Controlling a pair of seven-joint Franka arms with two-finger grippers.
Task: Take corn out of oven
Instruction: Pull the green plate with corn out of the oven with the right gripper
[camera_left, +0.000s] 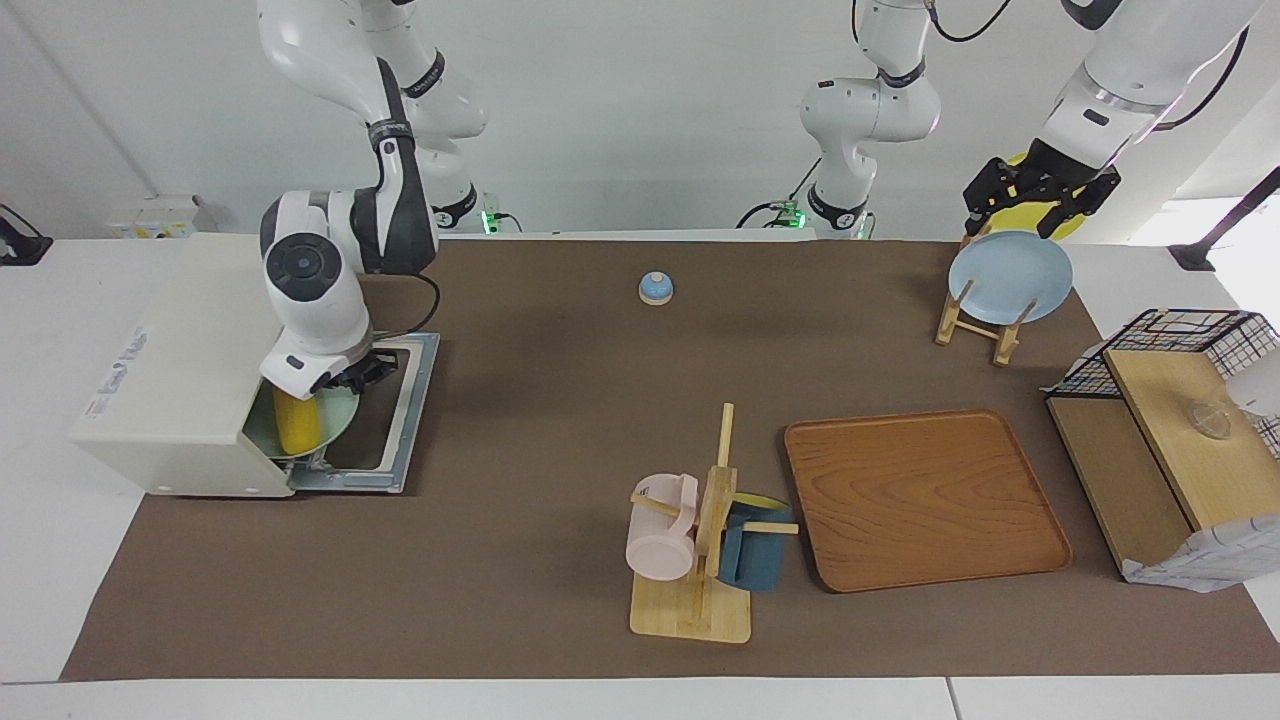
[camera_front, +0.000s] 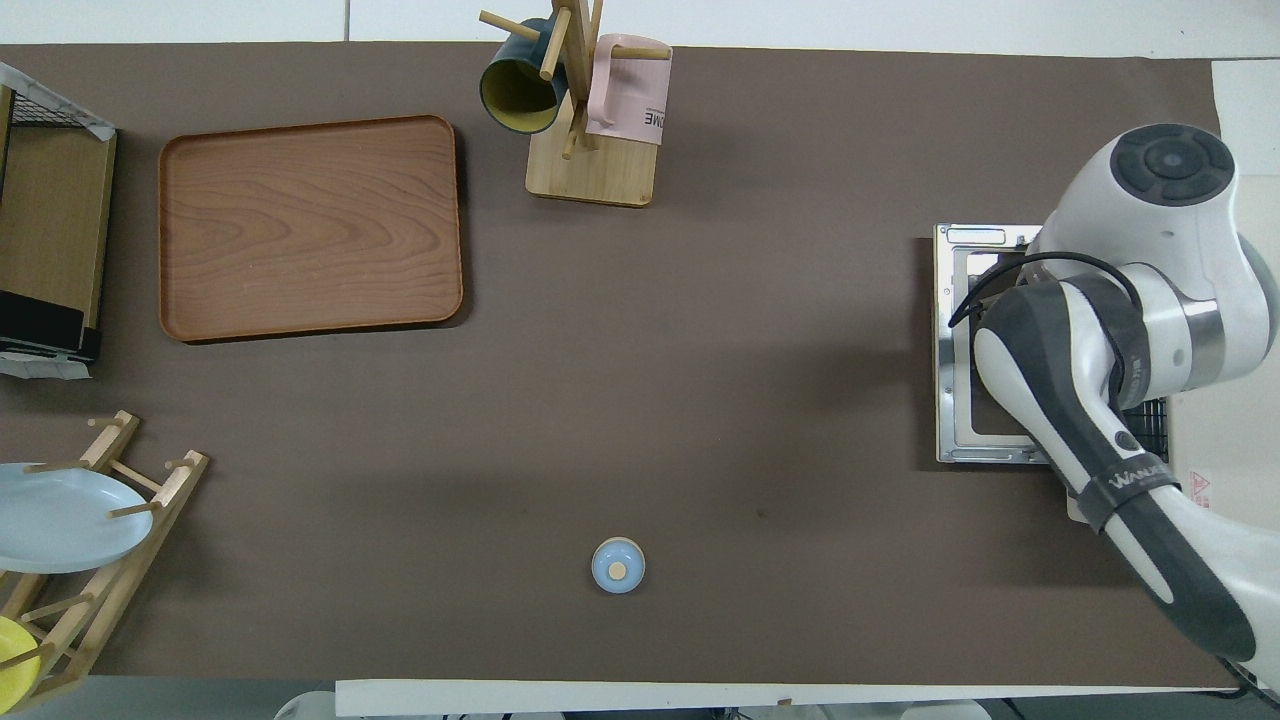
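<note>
1. Two arms work at the table. The left gripper (camera_left: 1040, 190) hangs over the plate rack (camera_left: 975, 320) at the left arm's end, close to the robots; its fingers are open.
2. That rack holds a pale blue plate (camera_left: 1010, 277) standing on edge, with a yellow plate (camera_front: 12, 655) in the slot nearer the robots.
3. A small blue bell (camera_left: 656, 288) sits on the brown mat about midway between the arms, also near the robots.
4. Farther out, at the right arm's end, the oven (camera_left: 170, 380) has its door (camera_left: 395, 420) folded down flat on the mat.
5. The right gripper (camera_left: 325, 385) is at the oven's mouth, down on the rim of the plate under the corn (camera_left: 297, 423). The fingers are hidden under the wrist, so its grip cannot be told.
6. The corn lies at the oven opening on a pale green plate (camera_left: 340, 420).
7. Farther still lies a wooden tray (camera_left: 920, 500).
8. Beside the tray, a mug tree (camera_left: 700, 560) carries a pink mug (camera_left: 660, 540) and a dark blue mug (camera_left: 755, 550).
</note>
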